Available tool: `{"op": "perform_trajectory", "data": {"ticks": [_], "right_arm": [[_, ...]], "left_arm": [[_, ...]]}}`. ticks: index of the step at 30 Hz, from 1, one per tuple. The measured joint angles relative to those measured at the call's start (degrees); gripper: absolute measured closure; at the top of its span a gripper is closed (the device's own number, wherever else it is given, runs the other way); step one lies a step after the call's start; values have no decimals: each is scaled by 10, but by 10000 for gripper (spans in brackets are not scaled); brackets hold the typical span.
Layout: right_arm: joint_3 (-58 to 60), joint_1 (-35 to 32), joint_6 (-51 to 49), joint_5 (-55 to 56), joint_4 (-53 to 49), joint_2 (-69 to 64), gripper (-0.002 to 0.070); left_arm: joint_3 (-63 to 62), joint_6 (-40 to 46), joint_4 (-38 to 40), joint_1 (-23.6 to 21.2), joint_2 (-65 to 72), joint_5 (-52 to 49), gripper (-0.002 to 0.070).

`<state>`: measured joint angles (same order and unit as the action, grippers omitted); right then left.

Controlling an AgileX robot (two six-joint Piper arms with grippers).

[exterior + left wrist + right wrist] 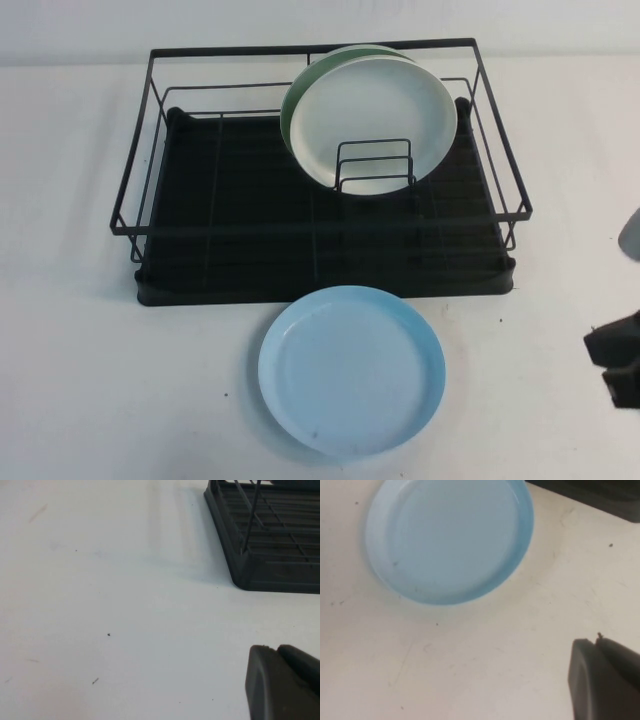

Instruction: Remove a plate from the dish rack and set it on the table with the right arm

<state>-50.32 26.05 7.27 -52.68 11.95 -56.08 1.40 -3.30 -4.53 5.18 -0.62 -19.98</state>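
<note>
The sky-blue plate (pixel 352 370) is seen lying flat, rim up, on the white tabletop (pixel 100 400), just clear of the front edge of the dish rack (pixel 320 200), at about 6 o'clock from the rack's middle. Nothing is held against it or stacked on it, so the placing step is judged to be done: the plate is set where it is stable and where its whole underside is carried by the tabletop.

Two plates are left in the rack. A pale whitish-green plate (pixel 375 120) is stood on edge in the small wire plate holder (pixel 375 165), and a darker green plate (pixel 296 112) is leaned behind it, only its rim being shown at 10 o'clock of the pale one. They are kept upright by the holder's wire loops and the rack's back rail.

The right gripper (pixel 615 365) is seen at the right edge of the high view, at roughly 3 o'clock from the blue plate and well apart from it; it is judged to be moving out of the way. Its jaws are together. In the right wrist view the plate (pixel 447 537) is shown free, cut off by the top edge.

The left gripper (pixel 282 682) is shown only in the left wrist view, low over bare tabletop near a corner of the rack's black tray base (pixel 270 555); its jaws are together too. It is judged to be idle.
</note>
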Motion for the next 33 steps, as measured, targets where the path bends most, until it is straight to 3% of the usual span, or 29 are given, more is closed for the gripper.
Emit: {"op": "perform_trajectory", "data": {"ticks": [5, 14, 18, 24, 33], "right_arm": [[110, -21, 4, 110, -4, 44, 694], [363, -199, 11, 327, -15, 264, 694], [452, -241, 11, 416, -15, 392, 694], [516, -251, 11, 434, -15, 549, 694], [520, -254, 11, 416, -15, 565, 694]], "left_arm": [[0, 0, 0, 0, 0, 0, 679], [0, 0, 0, 0, 0, 0, 679], [0, 0, 0, 0, 0, 0, 679], [0, 0, 0, 0, 0, 0, 679], [0, 0, 0, 0, 0, 0, 679]]}}
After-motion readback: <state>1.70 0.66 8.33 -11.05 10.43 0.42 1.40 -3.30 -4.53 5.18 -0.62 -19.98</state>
